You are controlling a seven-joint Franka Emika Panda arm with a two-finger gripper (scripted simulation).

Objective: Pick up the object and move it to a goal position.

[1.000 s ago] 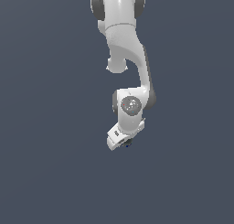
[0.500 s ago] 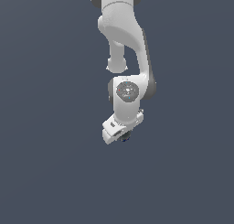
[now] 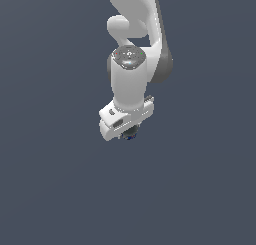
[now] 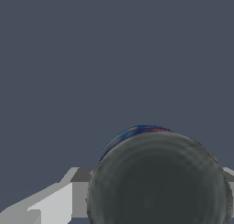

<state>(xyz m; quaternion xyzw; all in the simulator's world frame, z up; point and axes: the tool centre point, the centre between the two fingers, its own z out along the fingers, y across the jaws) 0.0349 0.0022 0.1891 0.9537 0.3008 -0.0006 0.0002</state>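
The tin can [image 4: 157,179] fills the near part of the wrist view, its dark grey round top facing the camera, with a thin edge of blue and red label showing. A grey finger [image 4: 77,193] presses against its side. In the exterior view the can [image 3: 130,133] is a small dark shape just under the white hand. My gripper [image 3: 129,131] is shut on the can and holds it above the plain grey floor. The fingertips are hidden behind the hand in the exterior view.
The white arm [image 3: 132,49] comes down from the top of the exterior view. Around it there is only a uniform dark grey ground [image 3: 55,179].
The arm has swung toward the exterior view's left and upward, carrying the can with it. The hand has turned so its flat side faces more toward the camera.
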